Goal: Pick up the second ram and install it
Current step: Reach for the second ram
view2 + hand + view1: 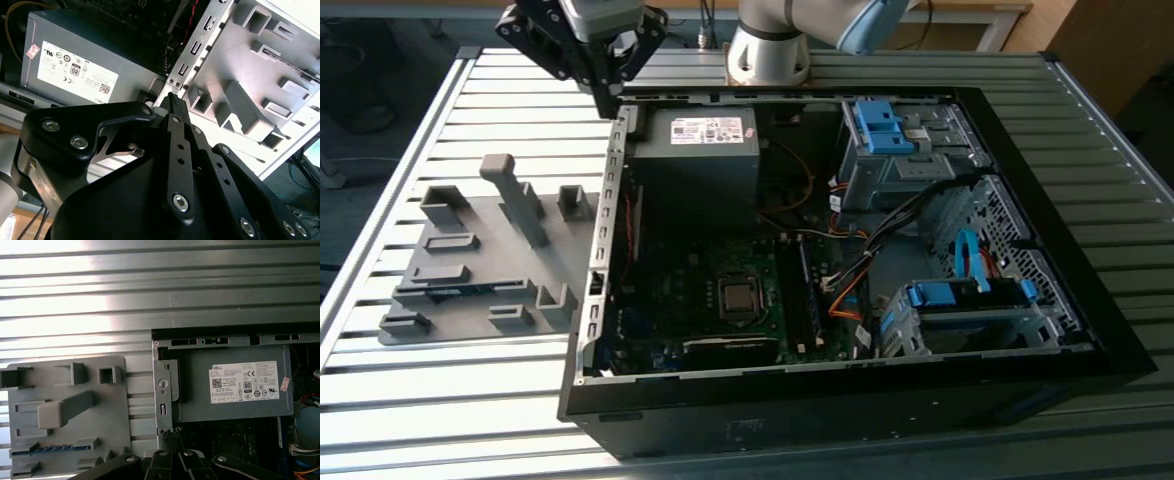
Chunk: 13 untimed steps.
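One pincer (610, 105), one computer case (854, 405), one grey holder tray (487, 215), one power supply (700, 150), perhaps two blue brackets (881, 125).

Thin dark second ram (47, 450) on edge in grey holder (132, 390)

Your arm (767, 45) stands just behind the case (894, 93) in the exterior view, its pale base upright at the case's back rim and a blue-capped joint (865, 22) above it. From there the wrist reaches along the rim toward the exterior view's left and carries the black gripper (610, 98), which points down. The tips hang right at the case's corner, close over its edge wall. In both wrist views your gripper (172, 98) (171, 432) has its fingers (178, 150) closed tip to tip, with the black linkage bars folded in beside them.
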Tool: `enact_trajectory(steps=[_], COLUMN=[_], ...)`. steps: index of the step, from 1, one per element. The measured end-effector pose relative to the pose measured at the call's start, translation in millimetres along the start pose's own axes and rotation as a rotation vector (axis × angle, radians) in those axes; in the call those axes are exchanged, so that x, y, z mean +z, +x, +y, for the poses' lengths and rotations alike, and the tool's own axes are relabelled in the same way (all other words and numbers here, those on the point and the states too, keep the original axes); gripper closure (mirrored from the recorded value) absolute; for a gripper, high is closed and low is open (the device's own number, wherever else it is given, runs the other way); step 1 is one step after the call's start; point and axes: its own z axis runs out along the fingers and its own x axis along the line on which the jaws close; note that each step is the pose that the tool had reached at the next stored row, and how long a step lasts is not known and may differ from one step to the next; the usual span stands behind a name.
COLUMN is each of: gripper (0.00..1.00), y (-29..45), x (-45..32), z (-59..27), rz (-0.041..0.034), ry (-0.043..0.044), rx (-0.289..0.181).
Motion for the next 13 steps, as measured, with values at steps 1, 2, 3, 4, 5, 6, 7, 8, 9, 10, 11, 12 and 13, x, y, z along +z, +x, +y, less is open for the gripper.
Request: enact_trajectory(steps=[1, 2, 3, 4, 5, 6, 7, 8, 9, 10, 11, 12, 13], gripper=[0.89, 0.89, 0.89, 0.89, 0.89, 0.89, 0.89, 0.89, 0.89, 0.89, 0.89, 0.89, 0.89], y=[0.2, 0.5, 0.7, 0.9, 1.2, 1.5, 1.7, 1.9, 2.2, 2.4, 2.6, 2.8, 3.0], x=[0.0, 0.0, 0.0, 0.1, 0.1, 0.1, 0.1, 0.1, 0.1, 0.1, 0.2, 0.2, 0.1], z=[0.0, -0.1, -0.1, -0.1, -0.1, -0.1, -0.1, -0.2, -0.2, -0.2, -0.2, -0.2, -0.3], rz=[0.0000, 0.0000, 0.0000, 0.0000, -0.0001, 0.0000, 0.0000, 0.0000, -0.0001, 0.0000, -0.0001, 0.0000, 0.0000], ry=[0.0000, 0.0000, 0.0001, 0.0000, -0.0001, 0.0000, 0.0000, 0.0000, 0.0000, 0.0000, 0.0000, 0.0000, 0.0000], rx=[0.000, 0.000, 0.000, 0.000, 0.000, 0.000, 0.000, 0.000, 0.000, 0.000, 0.000, 0.000, 0.000])
